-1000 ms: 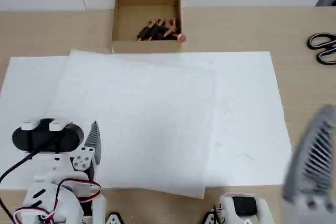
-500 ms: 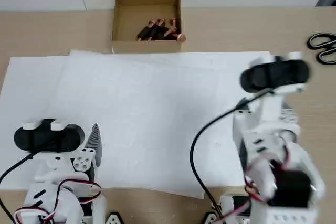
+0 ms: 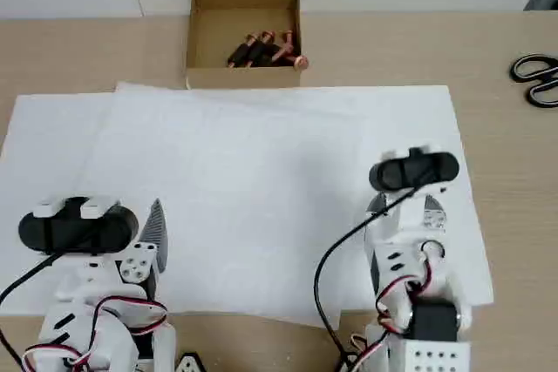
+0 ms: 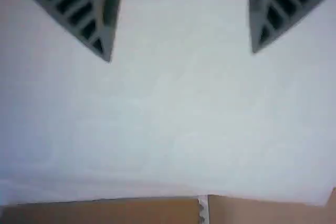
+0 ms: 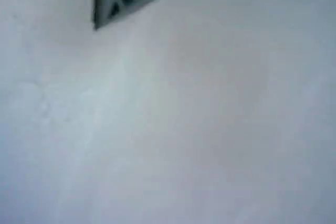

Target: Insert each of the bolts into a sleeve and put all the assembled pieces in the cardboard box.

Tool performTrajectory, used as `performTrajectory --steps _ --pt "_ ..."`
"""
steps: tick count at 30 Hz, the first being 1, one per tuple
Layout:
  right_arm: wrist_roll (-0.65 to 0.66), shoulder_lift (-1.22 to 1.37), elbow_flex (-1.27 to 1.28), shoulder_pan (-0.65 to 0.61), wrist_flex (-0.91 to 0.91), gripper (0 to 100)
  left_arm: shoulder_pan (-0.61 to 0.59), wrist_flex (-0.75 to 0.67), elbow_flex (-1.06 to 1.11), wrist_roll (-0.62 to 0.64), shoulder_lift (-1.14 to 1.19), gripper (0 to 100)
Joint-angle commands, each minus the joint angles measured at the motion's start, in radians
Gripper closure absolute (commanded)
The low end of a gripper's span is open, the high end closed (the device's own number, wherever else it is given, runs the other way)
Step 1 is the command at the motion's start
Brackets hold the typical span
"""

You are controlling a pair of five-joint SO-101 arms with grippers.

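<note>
1. Assembled pieces (image 3: pixel 266 50) heaped inside the cardboard box (image 3: pixel 209 28) (nothing apparently left to insert).
2. Left gripper (image 4: pixel 181 55): well away from the box, over white paper (image 3: pixel 261 180), jaws spread, empty, seemingly parked.
3. Right gripper (image 3: pixel 408 205): likewise far from the box; grip state impossible to tell.

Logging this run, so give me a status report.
Left gripper open, empty, over paper. Assembled pieces in cardboard box. Scissors off to the side, nothing blocking.

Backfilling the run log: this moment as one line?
copper-and-black assembled pieces in open brown cardboard box | left hand open, empty, above white paper sheet | right arm above sheet
</note>
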Motion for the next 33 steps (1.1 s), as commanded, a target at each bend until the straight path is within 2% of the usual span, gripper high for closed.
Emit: performTrajectory --steps 1,3,11,24,33 --pt "0.006 -0.176 0.106 0.005 -0.051 77.5 -0.002 -0.083 0.051 -0.008 -0.011 84" --pt "0.006 -0.249 0.169 0.005 -0.053 77.5 -0.002 -0.144 0.122 -0.008 -0.011 84" --pt "0.005 -0.225 0.23 0.005 -0.056 77.5 -0.002 -0.315 0.378 -0.008 -0.011 84" --pt "0.005 -0.225 0.318 0.005 -0.056 77.5 0.0 -0.333 0.618 -0.002 -0.011 84" --pt "0.005 -0.225 0.318 0.005 -0.058 77.5 0.0 -0.334 0.624 -0.002 -0.011 84"
